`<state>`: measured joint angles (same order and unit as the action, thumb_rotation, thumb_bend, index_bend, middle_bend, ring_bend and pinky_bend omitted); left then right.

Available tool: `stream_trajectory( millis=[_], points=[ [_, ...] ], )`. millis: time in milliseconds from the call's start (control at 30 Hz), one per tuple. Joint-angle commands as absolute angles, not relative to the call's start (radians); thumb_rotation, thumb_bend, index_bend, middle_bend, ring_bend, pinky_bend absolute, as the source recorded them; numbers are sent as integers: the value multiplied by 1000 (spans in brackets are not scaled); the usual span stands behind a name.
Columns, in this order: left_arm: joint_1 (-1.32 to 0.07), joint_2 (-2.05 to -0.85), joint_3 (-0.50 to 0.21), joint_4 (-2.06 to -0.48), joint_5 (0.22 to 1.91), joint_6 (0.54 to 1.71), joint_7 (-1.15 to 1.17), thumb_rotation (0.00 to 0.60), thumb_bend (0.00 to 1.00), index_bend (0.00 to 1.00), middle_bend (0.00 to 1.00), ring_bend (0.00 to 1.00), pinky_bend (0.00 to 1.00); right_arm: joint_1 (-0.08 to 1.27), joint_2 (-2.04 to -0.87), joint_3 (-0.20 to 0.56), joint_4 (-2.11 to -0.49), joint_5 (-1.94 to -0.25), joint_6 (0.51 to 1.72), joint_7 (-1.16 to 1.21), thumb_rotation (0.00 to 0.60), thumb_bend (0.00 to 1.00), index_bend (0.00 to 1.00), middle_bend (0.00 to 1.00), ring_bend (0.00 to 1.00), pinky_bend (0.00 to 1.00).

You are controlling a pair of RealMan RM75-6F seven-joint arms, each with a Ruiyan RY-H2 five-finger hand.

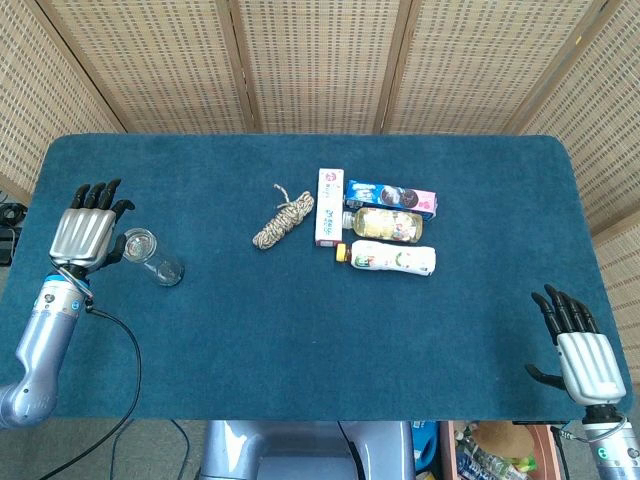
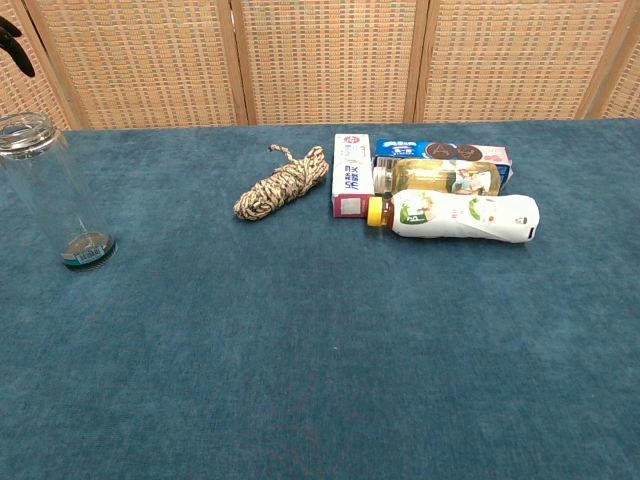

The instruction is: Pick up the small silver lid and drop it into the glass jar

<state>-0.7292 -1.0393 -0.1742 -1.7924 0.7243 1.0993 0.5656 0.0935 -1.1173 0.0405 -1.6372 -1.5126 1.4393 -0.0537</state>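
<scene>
A tall clear glass jar (image 2: 48,185) stands upright at the table's far left, its mouth (image 1: 138,243) uncovered. A round grey disc with a teal band (image 2: 88,251) shows at its bottom; I cannot tell whether that is the small silver lid. My left hand (image 1: 88,232) hovers just left of the jar's mouth with its fingers spread and nothing in it; in the chest view only a dark fingertip (image 2: 12,52) shows. My right hand (image 1: 580,352) hovers open over the table's near right corner, far from the jar.
A coiled rope (image 1: 283,220) lies mid-table. Right of it are a white box (image 1: 329,206), a blue biscuit pack (image 1: 392,196), a glass bottle (image 1: 388,225) and a white bottle with a yellow cap (image 1: 393,258). Wicker screens (image 1: 320,60) stand behind the blue table (image 1: 320,350).
</scene>
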Motion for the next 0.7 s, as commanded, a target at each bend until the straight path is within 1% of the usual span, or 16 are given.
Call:
stream_trajectory(
  millis=[33, 100, 133, 167, 200, 233, 267, 367, 500, 600, 700],
  points=[
    [-708, -1021, -192, -1823, 761, 1123, 511, 600, 537, 165, 0, 0, 0, 95, -1117, 40, -1636, -1511, 1436, -52, 600, 123, 66, 0, 0, 138],
    [-684, -1006, -203, -1857, 804, 1152, 459, 600, 501, 89, 0, 0, 0, 96, -1118, 41, -1635, -1509, 1433, -50, 600, 123, 66, 0, 0, 138],
    [-669, -999, -204, -1874, 832, 1170, 432, 600, 449, 45, 0, 0, 0, 96, -1118, 41, -1634, -1509, 1432, -49, 600, 122, 66, 0, 0, 138],
    [-653, -992, -204, -1890, 863, 1187, 407, 600, 403, 24, 0, 0, 0, 97, -1118, 41, -1632, -1508, 1432, -48, 600, 122, 66, 0, 0, 138],
    [-634, -987, -201, -1908, 900, 1210, 380, 600, 338, 4, 0, 0, 0, 97, -1119, 42, -1631, -1508, 1432, -48, 600, 122, 66, 0, 0, 138],
    [-603, -981, -190, -1930, 962, 1249, 349, 600, 280, 0, 0, 0, 0, 97, -1120, 43, -1630, -1509, 1433, -47, 600, 122, 66, 0, 0, 138],
    [-582, -979, -179, -1942, 1006, 1277, 334, 600, 245, 0, 0, 0, 0, 97, -1121, 43, -1629, -1510, 1434, -47, 600, 122, 66, 0, 0, 137],
    [-503, -988, -123, -1956, 1159, 1386, 306, 600, 203, 0, 0, 0, 0, 96, -1125, 43, -1626, -1517, 1443, -51, 600, 120, 66, 0, 0, 136],
    [-411, -1020, -59, -1935, 1306, 1505, 285, 600, 160, 0, 0, 0, 0, 94, -1134, 44, -1620, -1534, 1463, -57, 600, 114, 66, 0, 0, 111],
    [-347, -1048, -14, -1899, 1388, 1578, 295, 600, 131, 0, 0, 0, 0, 91, -1143, 45, -1613, -1548, 1481, -62, 600, 102, 37, 0, 0, 83],
    [-286, -1084, 29, -1845, 1442, 1635, 348, 600, 127, 0, 0, 0, 0, 90, -1149, 46, -1611, -1558, 1493, -73, 600, 92, 14, 0, 0, 61]
  ],
)
